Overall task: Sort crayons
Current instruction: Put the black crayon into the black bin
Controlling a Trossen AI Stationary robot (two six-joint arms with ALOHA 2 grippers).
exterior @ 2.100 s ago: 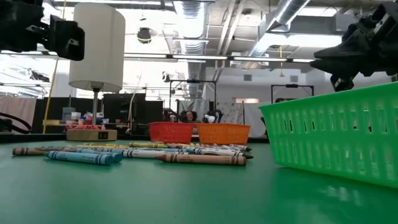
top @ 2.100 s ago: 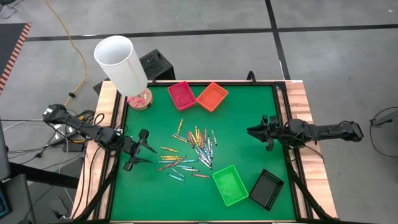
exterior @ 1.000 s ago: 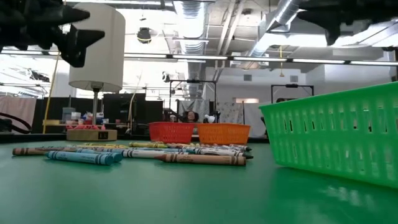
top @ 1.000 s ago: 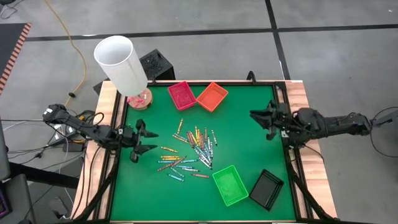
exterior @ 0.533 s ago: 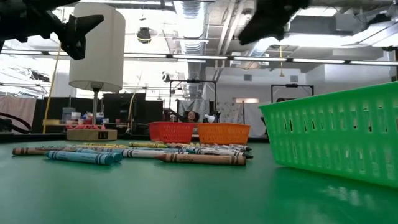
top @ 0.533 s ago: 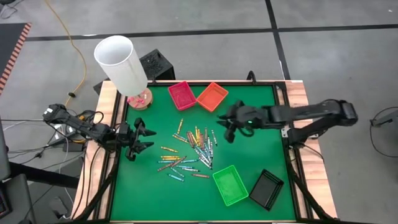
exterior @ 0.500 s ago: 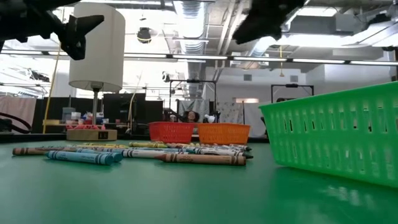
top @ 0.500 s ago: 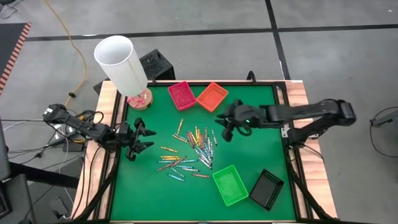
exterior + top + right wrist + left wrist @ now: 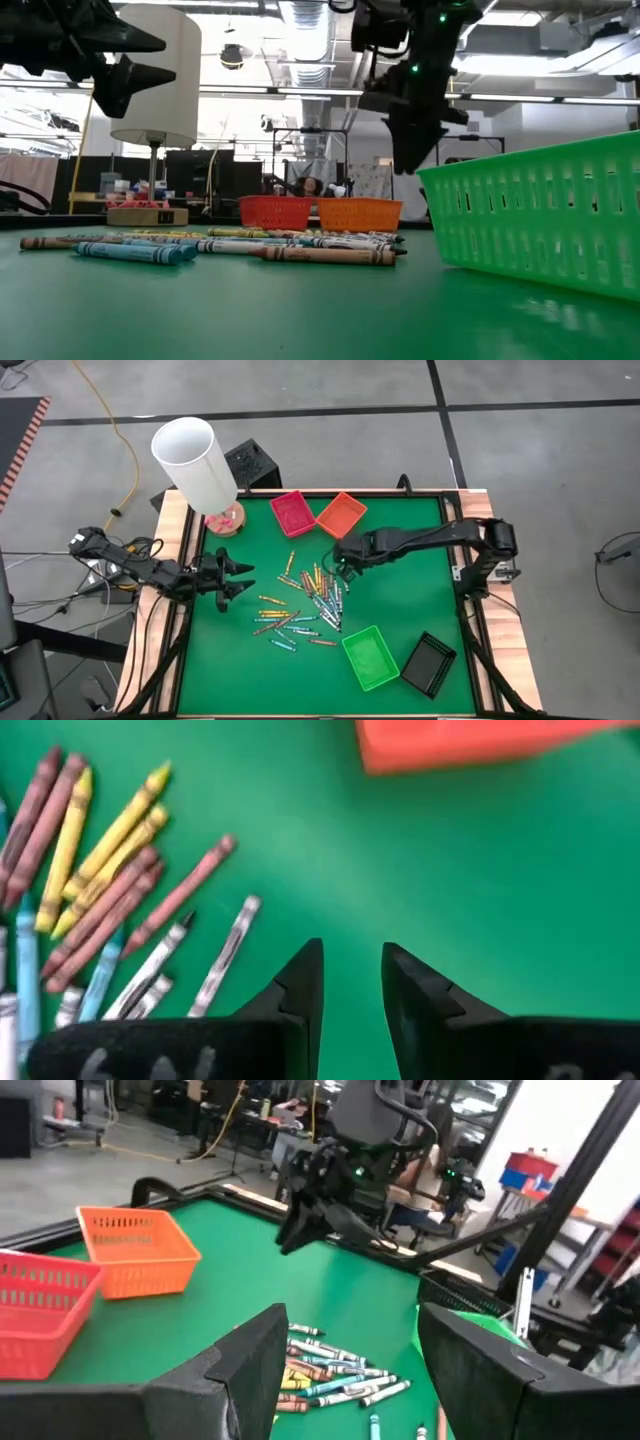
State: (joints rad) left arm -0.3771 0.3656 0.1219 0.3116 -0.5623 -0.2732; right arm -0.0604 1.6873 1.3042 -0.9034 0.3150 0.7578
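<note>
I have my left gripper [image 9: 238, 578] hovering at the left edge of the table [image 9: 400, 610], fingers spread wide, holding nothing. Right of it, the crayons [image 9: 305, 605] lie loosely scattered mid-table: those nearer the left run mostly crosswise, those on the right of the pile mostly front-to-back or slanted. My right gripper [image 9: 343, 565] hangs just past the pile's right side, fingers slightly parted around bare green. Open felt stretches right to the table's edge; the green basket [image 9: 370, 657] sits near the front.
</note>
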